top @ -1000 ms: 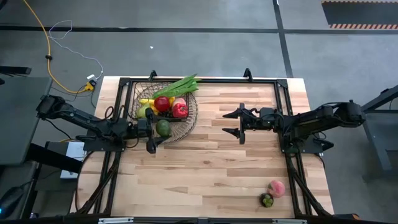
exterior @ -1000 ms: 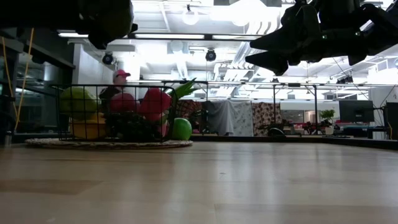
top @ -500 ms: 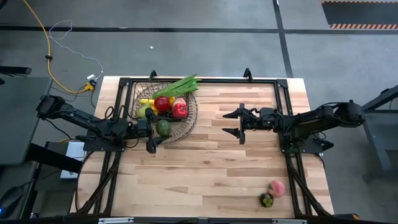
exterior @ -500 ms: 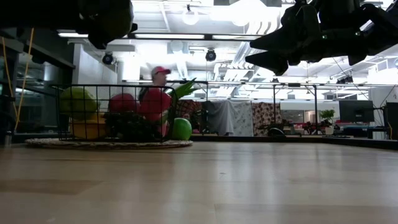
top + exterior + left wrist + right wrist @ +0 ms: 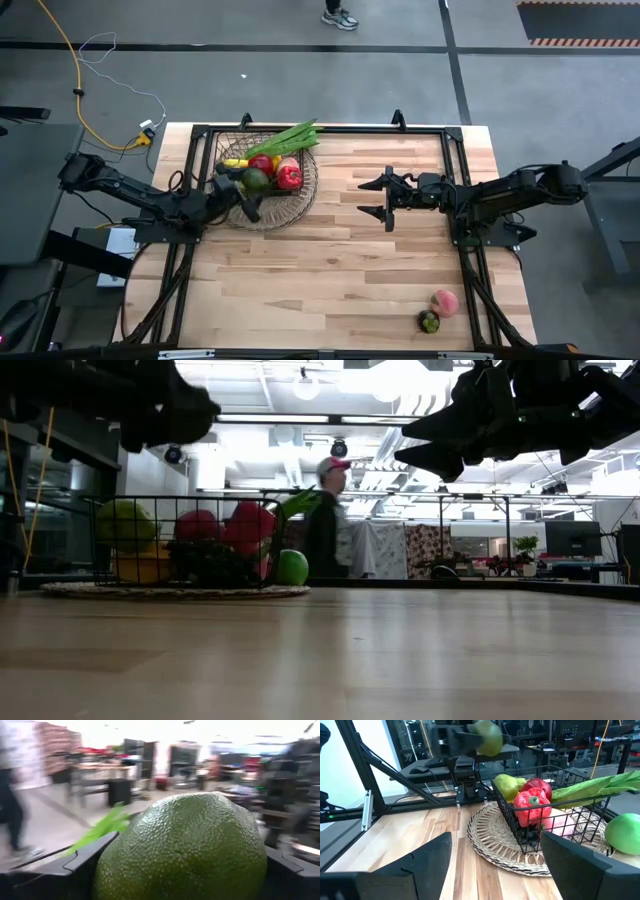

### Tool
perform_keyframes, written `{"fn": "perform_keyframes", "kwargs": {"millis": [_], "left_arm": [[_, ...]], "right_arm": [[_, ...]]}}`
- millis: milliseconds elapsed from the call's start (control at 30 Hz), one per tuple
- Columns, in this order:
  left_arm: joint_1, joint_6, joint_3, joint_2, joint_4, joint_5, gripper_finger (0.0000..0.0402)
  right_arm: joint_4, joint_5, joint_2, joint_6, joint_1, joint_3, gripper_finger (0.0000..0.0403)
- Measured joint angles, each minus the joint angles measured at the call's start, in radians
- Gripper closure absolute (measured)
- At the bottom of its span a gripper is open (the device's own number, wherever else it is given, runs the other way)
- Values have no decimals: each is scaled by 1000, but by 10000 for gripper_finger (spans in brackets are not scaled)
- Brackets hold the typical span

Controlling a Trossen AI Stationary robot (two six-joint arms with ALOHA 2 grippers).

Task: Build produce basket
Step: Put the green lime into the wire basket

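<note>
Moved from beside basket [image 5: 266,186] to above it: green fruit [image 5: 256,180], clamped in left end effector [image 5: 247,195]. Noted right end effector [image 5: 386,197] apart, idle mid-worktop [image 5: 340,270]. Observed pink fruit [image 5: 444,302] near worktop's front corner.

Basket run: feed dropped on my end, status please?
Left gripper shut on green fruit, over the basket. Right gripper open, waiting mid-table. Pink fruit and small green piece still out.
</note>
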Motion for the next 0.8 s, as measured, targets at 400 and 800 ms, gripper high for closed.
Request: {"fn": "perform_keyframes", "kwargs": {"millis": [400,800], "left_arm": [[163,-305,113,95,-459,-39,63],[215,-325,167,175,-547,-9,61]], "right_arm": [[-14,0,0,17,0,0,107],[-37,0,0,16,0,0,107]]}}
